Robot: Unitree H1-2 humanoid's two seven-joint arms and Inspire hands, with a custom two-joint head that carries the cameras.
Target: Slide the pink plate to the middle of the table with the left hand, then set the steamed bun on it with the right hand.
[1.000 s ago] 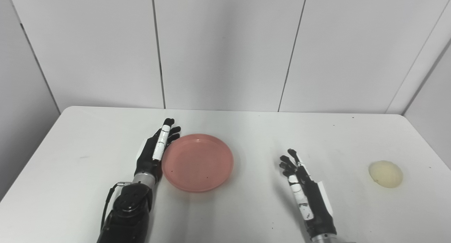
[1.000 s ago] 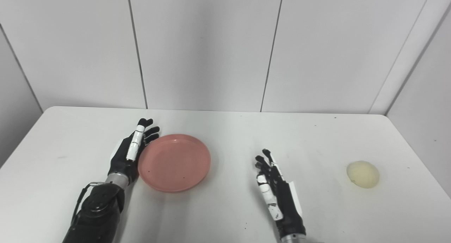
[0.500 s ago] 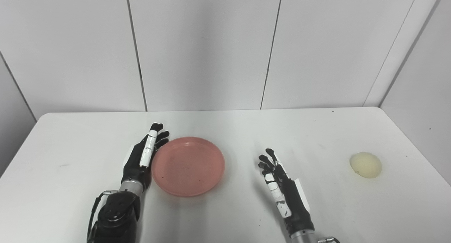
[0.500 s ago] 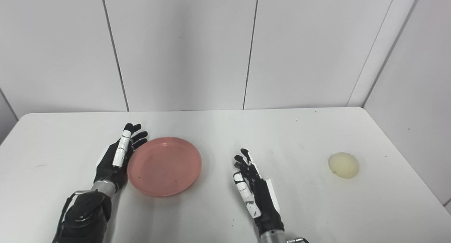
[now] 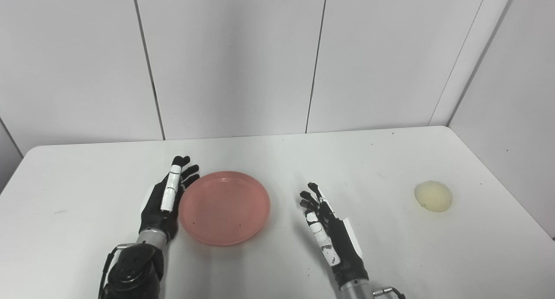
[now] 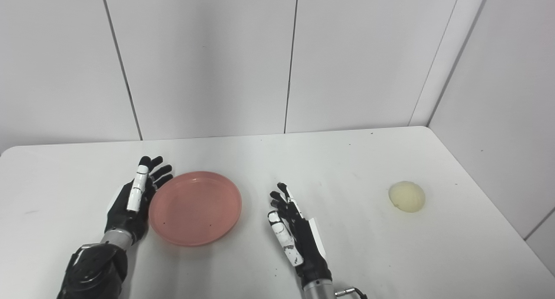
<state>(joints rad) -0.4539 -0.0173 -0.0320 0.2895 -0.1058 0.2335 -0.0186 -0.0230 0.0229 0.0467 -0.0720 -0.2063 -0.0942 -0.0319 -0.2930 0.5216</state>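
White table; pale panelled walls behind.

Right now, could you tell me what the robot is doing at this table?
The left hand stands edge-on against the left rim of the pink plate, placed to push it sideways across the table. The right hand is open and holds nothing, to the right of the plate. The bun lies untouched near the table's right edge, well apart from both hands.
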